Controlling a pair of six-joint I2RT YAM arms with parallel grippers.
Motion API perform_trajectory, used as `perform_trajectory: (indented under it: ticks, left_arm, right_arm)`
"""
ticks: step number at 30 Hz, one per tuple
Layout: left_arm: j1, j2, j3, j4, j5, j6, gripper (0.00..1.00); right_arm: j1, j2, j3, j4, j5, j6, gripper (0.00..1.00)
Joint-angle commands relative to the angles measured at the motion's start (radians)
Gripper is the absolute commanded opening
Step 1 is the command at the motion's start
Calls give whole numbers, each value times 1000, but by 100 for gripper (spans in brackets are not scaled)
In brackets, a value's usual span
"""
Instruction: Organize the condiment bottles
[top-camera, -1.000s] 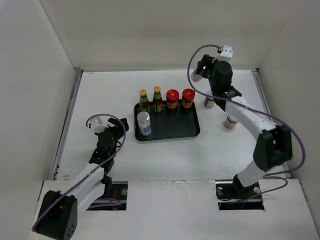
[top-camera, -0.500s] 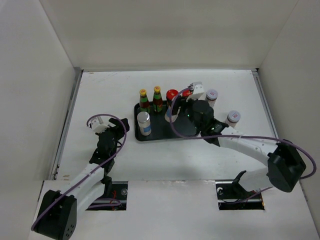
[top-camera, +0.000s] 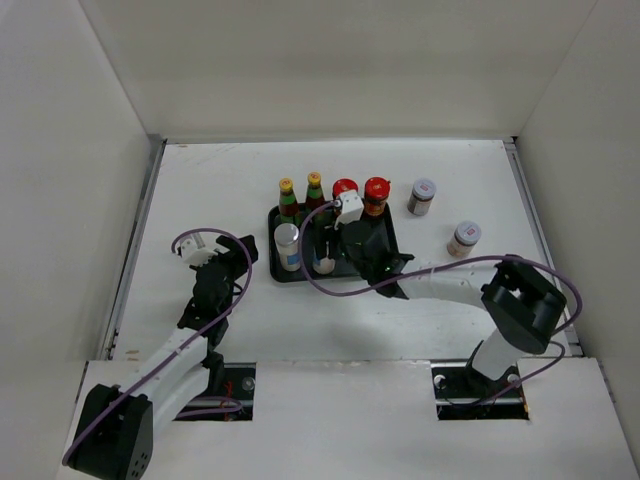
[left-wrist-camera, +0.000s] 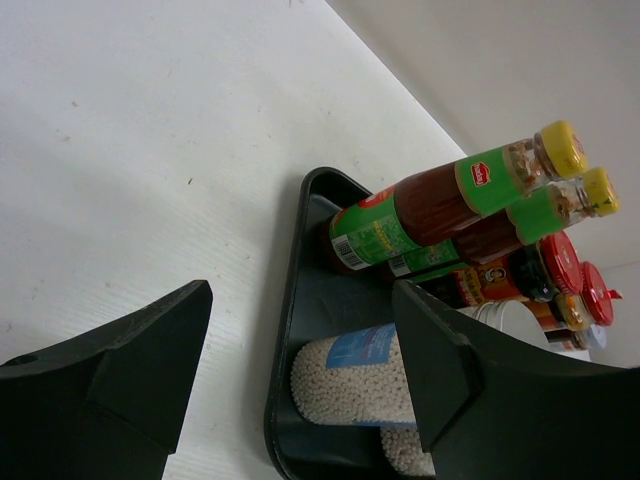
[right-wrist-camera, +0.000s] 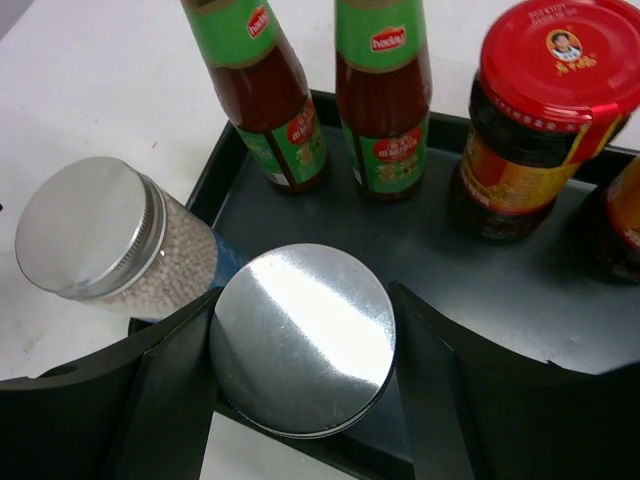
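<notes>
My right gripper (top-camera: 325, 258) is shut on a white grey-lidded shaker jar (right-wrist-camera: 303, 340) and holds it over the front left of the black tray (top-camera: 375, 262). A second shaker jar (top-camera: 288, 246) stands just to its left in the tray, also in the right wrist view (right-wrist-camera: 90, 240). Two yellow-capped sauce bottles (top-camera: 287, 198) (top-camera: 315, 192) and two red-lidded amber jars (top-camera: 345, 192) (top-camera: 376, 193) line the tray's back edge. Two more shaker jars (top-camera: 423, 196) (top-camera: 465, 238) stand on the table to the right. My left gripper (top-camera: 225, 255) is open and empty, left of the tray.
The white table (top-camera: 200, 180) is walled on the left, back and right. In the left wrist view the tray's corner (left-wrist-camera: 300, 330) lies between my open fingers (left-wrist-camera: 150, 340), with the shaker jar (left-wrist-camera: 370, 380) and the sauce bottles (left-wrist-camera: 450, 195) beyond.
My right arm has swung from the back right of the table to the tray's front left, carrying a shaker jar. The left arm has not moved.
</notes>
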Motion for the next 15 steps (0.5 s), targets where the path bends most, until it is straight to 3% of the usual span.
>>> perform_trajectory:
  ticks: [1,7,11,15]
  left_arm:
    - [5,-12,0,45,1,4,72]
    - [5,-18,-3,42,-4,7,72]
    - [6,-15,0,42,4,8,72]
    - [7,7,-1,51,4,2,72]
  right_arm:
    - [20,23,75,140,55,-12,53]
    - [29,95,131,141,78,-18,58]
    - [33,107,135,130,80,-18,83]
    - [38,35,110,101,66,-18,96]
